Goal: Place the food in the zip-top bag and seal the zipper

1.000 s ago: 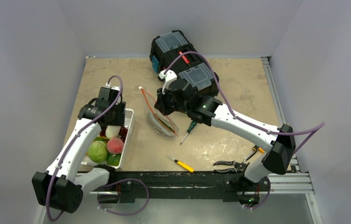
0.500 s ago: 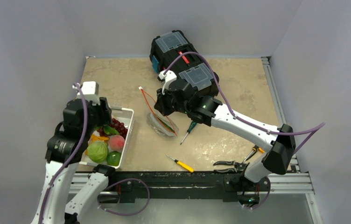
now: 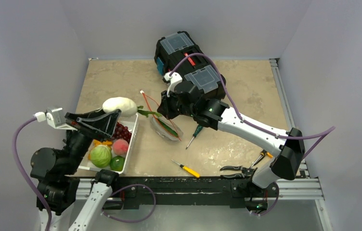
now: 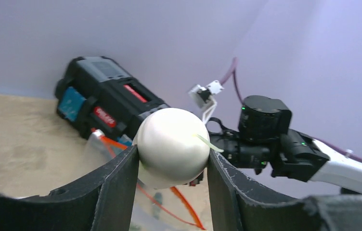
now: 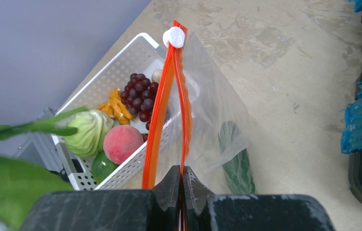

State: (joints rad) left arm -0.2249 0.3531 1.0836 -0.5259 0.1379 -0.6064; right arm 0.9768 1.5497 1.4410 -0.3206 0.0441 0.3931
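My left gripper is shut on the white radish, held in the air above the basket's far end, its green leaves pointing at the bag; it also shows in the left wrist view. My right gripper is shut on one side of the orange-red zipper and holds the clear zip-top bag up with its mouth open. The white tab sits at the strip's far end. A dark cucumber lies inside the bag. Cabbage, peach, grapes, carrots and green fruit lie in the basket.
The white slotted basket stands at the near left. A black toolbox lies at the back behind the right arm. Two screwdrivers and pliers lie on the table near the front.
My left gripper has lifted the white radish out of the basket and swung it up and right toward the bag. The right arm and the bag have stayed still.
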